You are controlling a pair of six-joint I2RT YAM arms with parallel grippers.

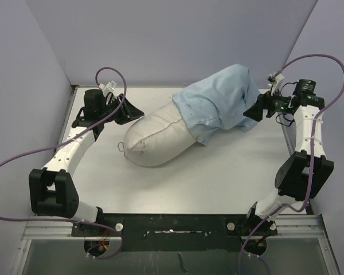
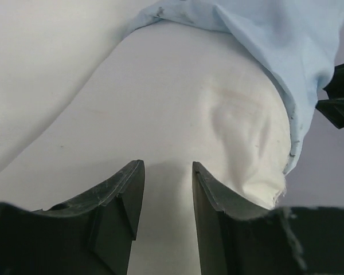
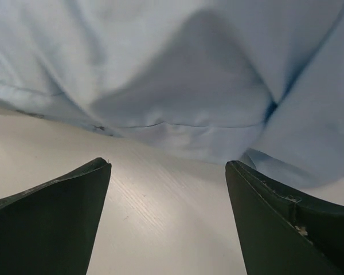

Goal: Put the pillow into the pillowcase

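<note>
The off-white pillow (image 1: 155, 137) lies diagonally on the table, its far right half inside the light blue pillowcase (image 1: 221, 100). My left gripper (image 1: 132, 112) is open and empty right beside the pillow's bare left end; its wrist view shows the pillow (image 2: 178, 109) and the pillowcase's hem (image 2: 275, 40) ahead of the gripper (image 2: 167, 169). My right gripper (image 1: 251, 112) is open and empty at the pillowcase's right end; its wrist view shows the gripper (image 3: 167, 166) well above the table with blue folds (image 3: 172, 80) just ahead.
The white table (image 1: 218, 177) is bounded by grey walls at the back and sides. A dark rail (image 1: 172, 224) with the arm bases runs along the near edge. Purple cables loop from both arms.
</note>
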